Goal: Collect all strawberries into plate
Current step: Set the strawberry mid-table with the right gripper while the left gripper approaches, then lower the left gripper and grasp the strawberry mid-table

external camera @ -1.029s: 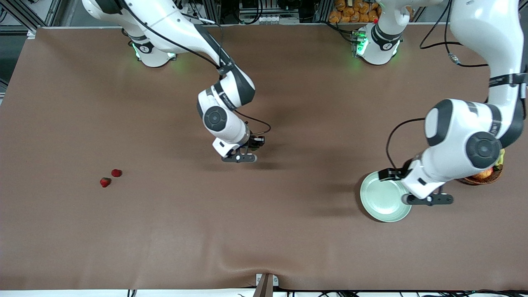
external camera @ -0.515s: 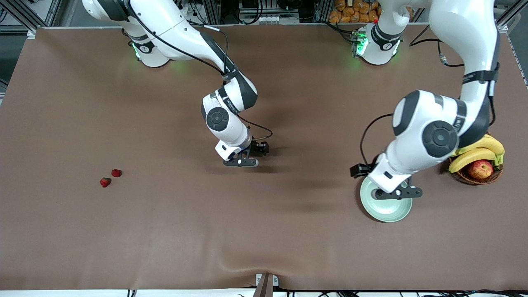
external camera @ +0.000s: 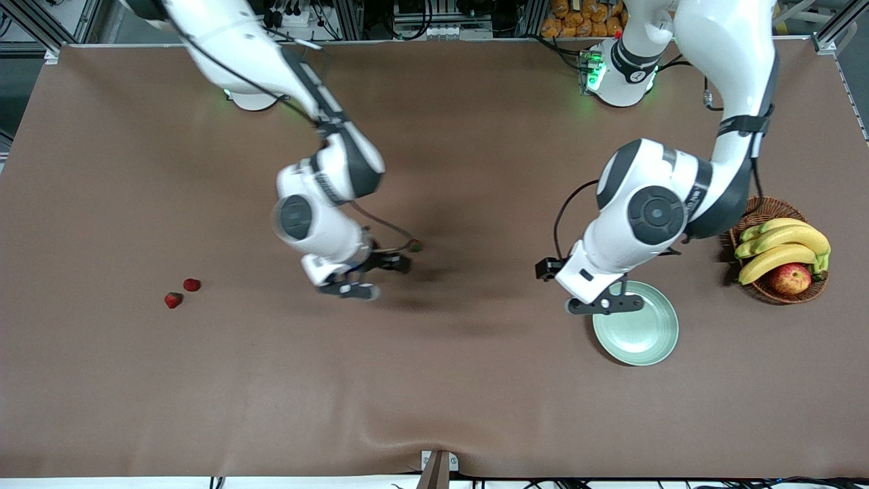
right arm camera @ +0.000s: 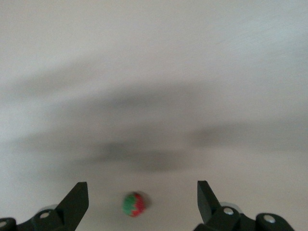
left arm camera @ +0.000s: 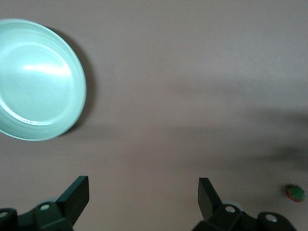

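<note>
One strawberry (external camera: 415, 246) lies on the brown table near the middle. My right gripper (external camera: 351, 290) is open and empty, above the table beside that berry, toward the right arm's end. In the right wrist view the berry (right arm camera: 134, 204) shows on the table between the open fingers, with the gripper (right arm camera: 142, 191) not touching it. Two more strawberries (external camera: 192, 284) (external camera: 174, 299) lie close together toward the right arm's end. The mint-green plate (external camera: 645, 339) is empty. My left gripper (external camera: 606, 305) is open and empty over the plate's rim. The left wrist view shows the plate (left arm camera: 38, 79), the berry (left arm camera: 295, 192) and the gripper (left arm camera: 143, 185).
A brown wicker basket (external camera: 753, 217) with bananas (external camera: 781, 248) and an apple (external camera: 791, 277) stands beside the plate at the left arm's end.
My right gripper has moved toward the right arm's end, and a strawberry now shows on the table where it was. My left gripper has moved from over the plate toward the table's middle, uncovering the basket.
</note>
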